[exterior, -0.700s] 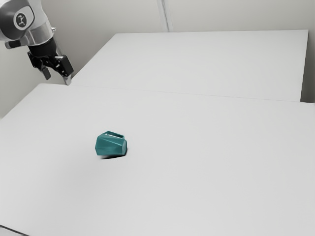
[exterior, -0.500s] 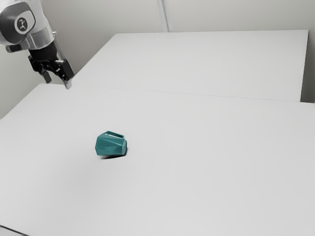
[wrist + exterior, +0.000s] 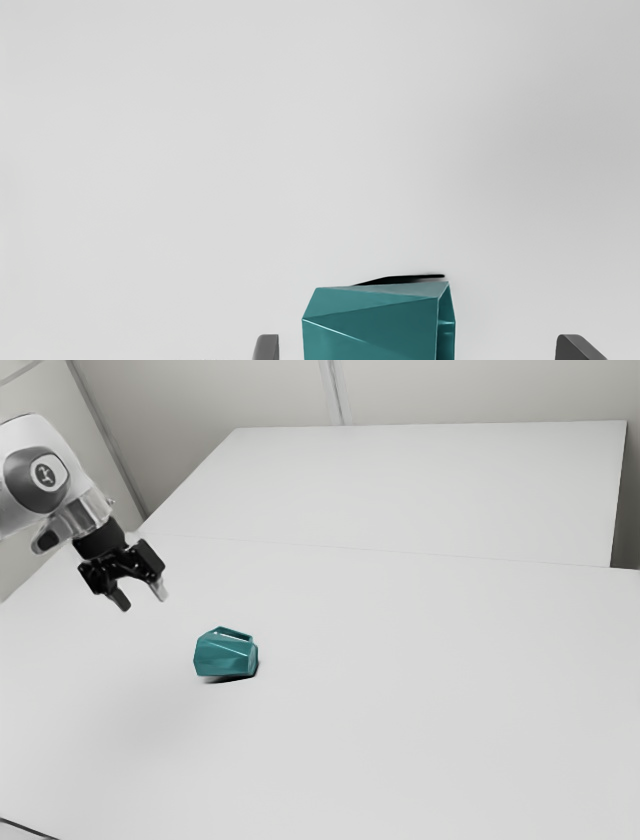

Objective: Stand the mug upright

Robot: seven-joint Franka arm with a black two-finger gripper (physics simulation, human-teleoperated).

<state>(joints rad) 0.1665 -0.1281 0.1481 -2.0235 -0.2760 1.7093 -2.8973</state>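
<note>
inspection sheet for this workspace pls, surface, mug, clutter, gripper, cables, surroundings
surface: plain white table, the mug's dark shadow beside it
job's things: one teal, faceted mug, lying on its side, not upright; handle along its upper edge in the exterior view
clutter: nothing seen
gripper: black gripper open, fingers apart, above the table and off the mug, toward the exterior view's left
cables: thin dark line at the exterior view's lower left corner; cannot tell whether it is a cable
surroundings: pale wall with a vertical strip, and a second white surface beyond the table
</note>
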